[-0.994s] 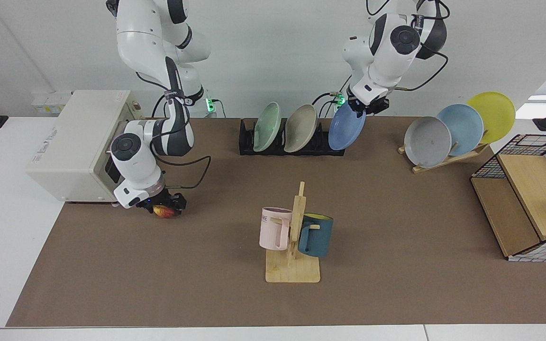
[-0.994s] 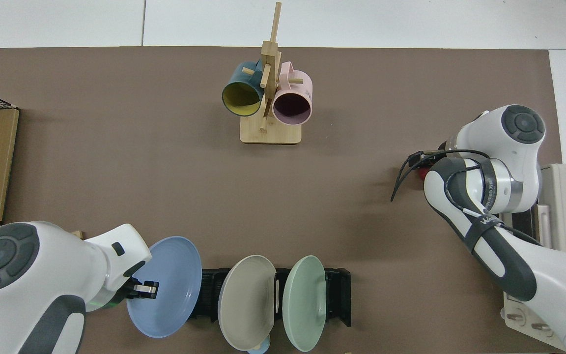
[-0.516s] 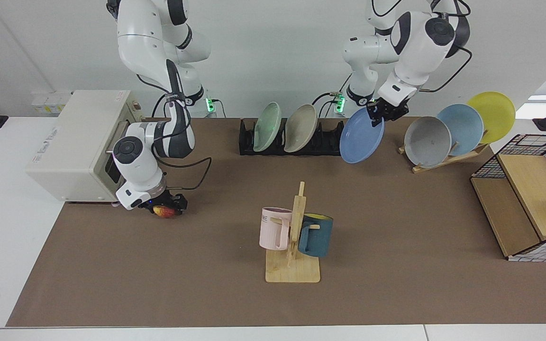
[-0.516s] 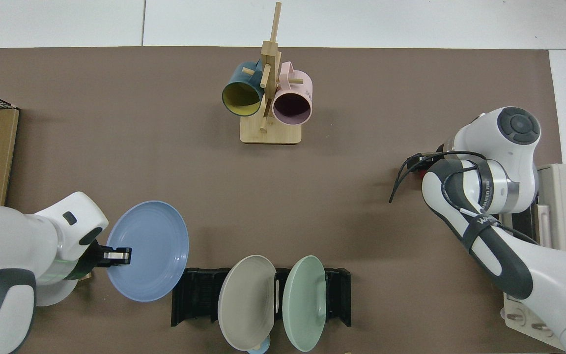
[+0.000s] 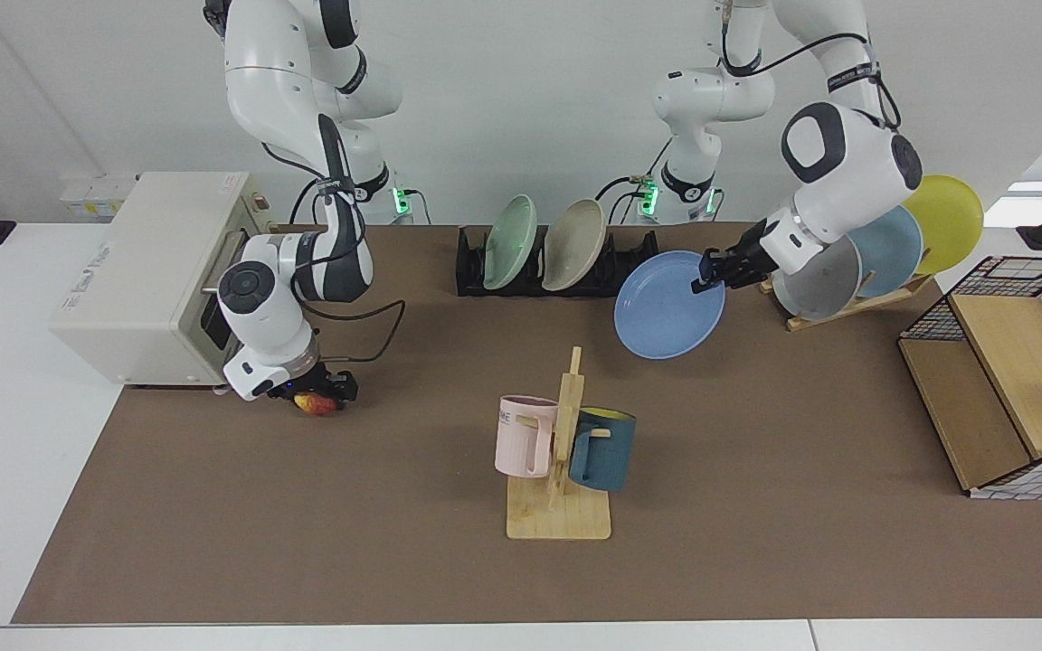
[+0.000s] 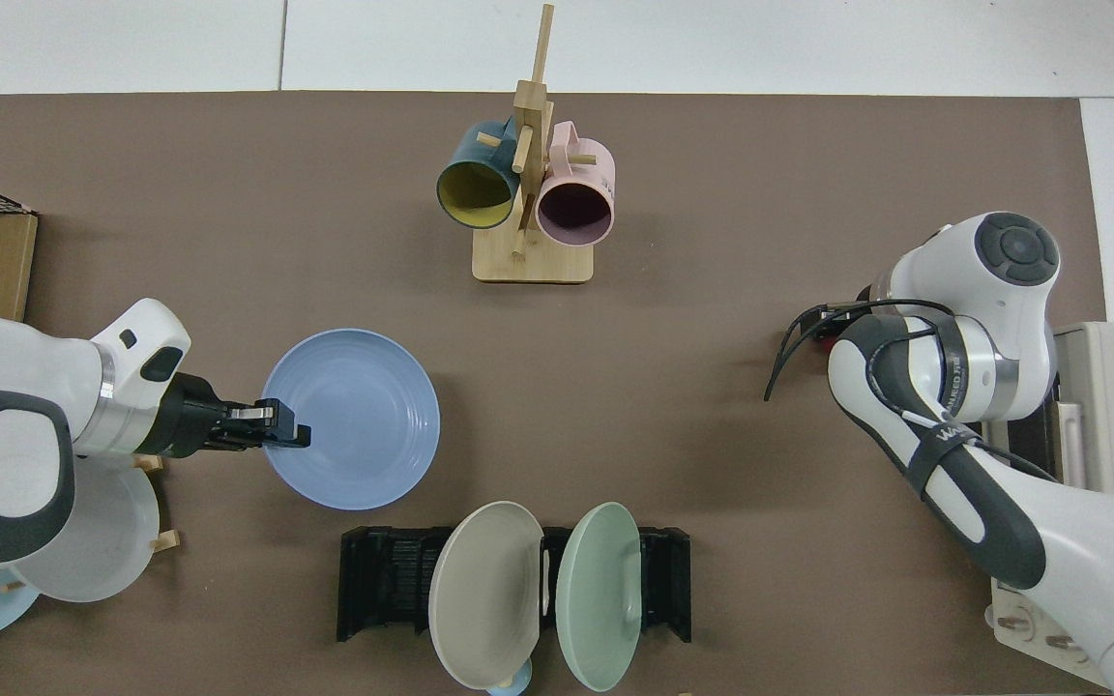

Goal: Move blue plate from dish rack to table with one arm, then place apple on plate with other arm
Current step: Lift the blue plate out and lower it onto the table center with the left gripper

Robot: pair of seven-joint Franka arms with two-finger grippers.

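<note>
1. Black slotted dish rack (image 5: 557,262) with green and beige plates sits just behind; wooden mug stand (image 5: 562,452) stands in front.
2. Left hand (image 5: 706,274) pinches the round matte periwinkle-blue plate (image 5: 666,307) by its rim, frame centre-right, tilted above the brown-matted bench (image 5: 756,470).
3. Right hand (image 5: 317,398), frame left, closed around the small red-yellow apple (image 5: 315,404).

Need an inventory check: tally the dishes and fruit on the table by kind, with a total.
Plates: 6 (blue plate held by left gripper, two in dish rack, three on wooden stand)
Mugs: 2
Apple: 1, at right gripper
Total: 9
</note>
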